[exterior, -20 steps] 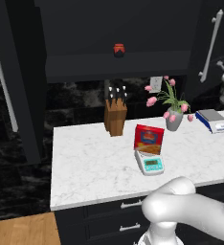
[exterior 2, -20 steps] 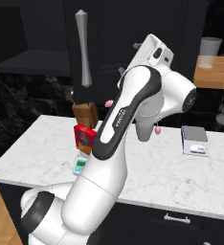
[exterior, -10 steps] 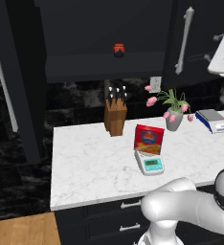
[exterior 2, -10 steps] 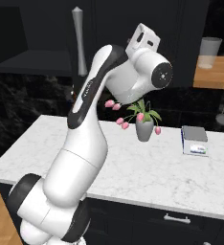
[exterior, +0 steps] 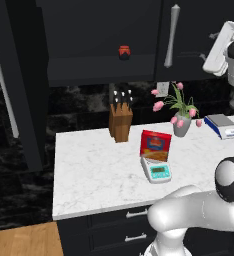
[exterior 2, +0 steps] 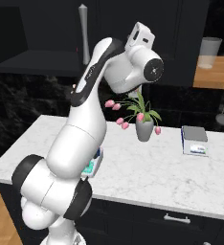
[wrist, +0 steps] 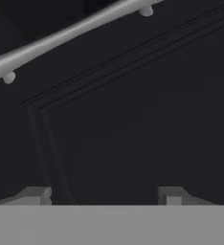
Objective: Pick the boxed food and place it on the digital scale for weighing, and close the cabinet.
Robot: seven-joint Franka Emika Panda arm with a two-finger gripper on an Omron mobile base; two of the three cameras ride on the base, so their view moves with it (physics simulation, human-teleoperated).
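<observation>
The gripper (wrist: pixel 104 194), jaws apart and holding nothing, faced the cabinet (wrist: pixel 133 124) door panel, its long handle (wrist: pixel 66 36) slanting across the upper left, while the boxed food (exterior: pixel 155 146) stood on the digital scale (exterior: pixel 157 170).

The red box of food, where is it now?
In the left base view the red box stands upright on the small scale, mid-counter, between the knife block and the flower vase.
</observation>
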